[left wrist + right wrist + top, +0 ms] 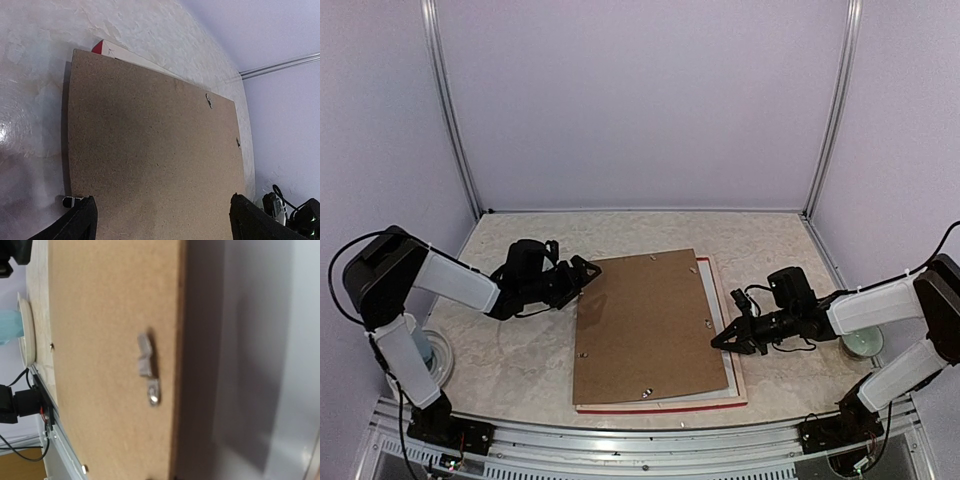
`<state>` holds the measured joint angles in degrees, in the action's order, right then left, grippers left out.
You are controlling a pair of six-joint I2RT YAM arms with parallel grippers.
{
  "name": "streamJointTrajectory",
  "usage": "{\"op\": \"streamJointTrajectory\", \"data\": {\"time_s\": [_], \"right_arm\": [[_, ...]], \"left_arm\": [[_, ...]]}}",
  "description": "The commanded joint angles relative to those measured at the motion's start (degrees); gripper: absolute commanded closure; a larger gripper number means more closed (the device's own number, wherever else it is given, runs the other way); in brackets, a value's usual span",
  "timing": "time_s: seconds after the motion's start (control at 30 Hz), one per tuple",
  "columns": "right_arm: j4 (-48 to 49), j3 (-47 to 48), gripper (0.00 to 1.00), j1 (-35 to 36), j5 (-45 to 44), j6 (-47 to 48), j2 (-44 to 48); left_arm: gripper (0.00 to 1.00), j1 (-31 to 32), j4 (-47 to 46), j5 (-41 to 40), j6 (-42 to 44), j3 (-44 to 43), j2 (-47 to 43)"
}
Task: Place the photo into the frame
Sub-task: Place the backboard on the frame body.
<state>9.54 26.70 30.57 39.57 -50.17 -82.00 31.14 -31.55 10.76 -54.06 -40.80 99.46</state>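
Left dish: white dish (442,352) near the near-left corner of the worktop (520,365), something pale teal standing in it, partly hidden behind the left arm.
Left claw: left claw (586,272) low over the worktop left of centre, just beside the far-left corner of the board; fingers (80,220) spread wide with nothing between them, pointing along the board.
Board: brown backing board (650,325) flat at mid-worktop, closer to the near edge, lying on the frame and turned slightly askew to it.
Frame: frame (660,408) beneath the board; thin red strip showing along the near side and up the right side, with a pale band inside it on the right; red corner poking out past the board's far-left corner in the left wrist view.
Photo: photo out of sight in all three views; place cannot be told.
Tab: small metal tab (146,361) with a screw just beside it, right at the board's right edge, blurred in the right wrist view.
Right claw: right claw (720,341) at the board's right edge, toward its near-right corner, tips low by the rim; no fingers in the right wrist view, and wide or narrow cannot be told from above.
Right dish: second dish (861,345) by the right edge of the worktop, partly behind the right forearm.
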Motion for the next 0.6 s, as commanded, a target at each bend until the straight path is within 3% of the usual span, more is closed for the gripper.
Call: {"op": "streamJointTrajectory", "data": {"time_s": [0.0,0.57], "right_arm": [[-3.8,-0.2,1.00,-0.9,-5.3,1.8,-0.2],[-3.8,0.0,1.00,-0.9,-5.2,1.8,-0.1]], "left_arm": [[0.09,0.8,1.0,0.3,-0.5,-2.5,1.0],[0.09,1.6,5.1,-3.1,-0.1,-1.2,-1.1]]}}
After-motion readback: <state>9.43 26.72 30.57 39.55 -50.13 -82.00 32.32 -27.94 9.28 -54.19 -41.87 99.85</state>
